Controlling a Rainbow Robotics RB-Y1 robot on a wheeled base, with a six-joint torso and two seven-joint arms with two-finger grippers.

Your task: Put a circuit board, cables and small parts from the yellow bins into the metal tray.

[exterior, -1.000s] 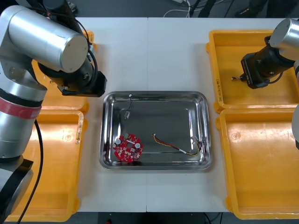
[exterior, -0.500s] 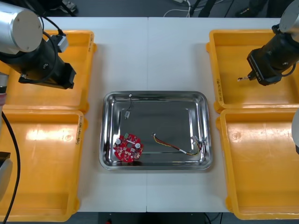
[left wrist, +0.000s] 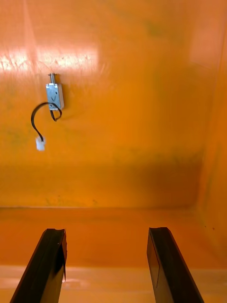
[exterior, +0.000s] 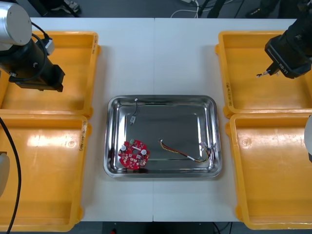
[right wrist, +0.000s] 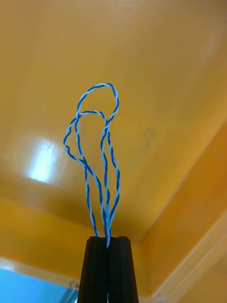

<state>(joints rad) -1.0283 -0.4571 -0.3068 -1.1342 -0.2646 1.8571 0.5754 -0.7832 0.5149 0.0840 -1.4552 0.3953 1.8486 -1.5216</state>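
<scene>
Front: board (exterior: 133, 154) lies in the tray (exterior: 163, 99). Right wrist: right gripper (right wrist: 108, 240) clenched on the cable (right wrist: 97, 142) over a bin (right wrist: 165, 71). It's a thin pinch, so the loops could slip free. Left wrist: left gripper (left wrist: 106, 233) spread wide, small part (left wrist: 55, 94) beyond.

Overhead camera looks steeply down on the table (exterior: 185, 58), metal tray (exterior: 180, 122) centred.
Wrist cameras peer close past their fingers (left wrist: 47, 265) into the far yellow bins (exterior: 253, 48) (also seen from overhead).
</scene>
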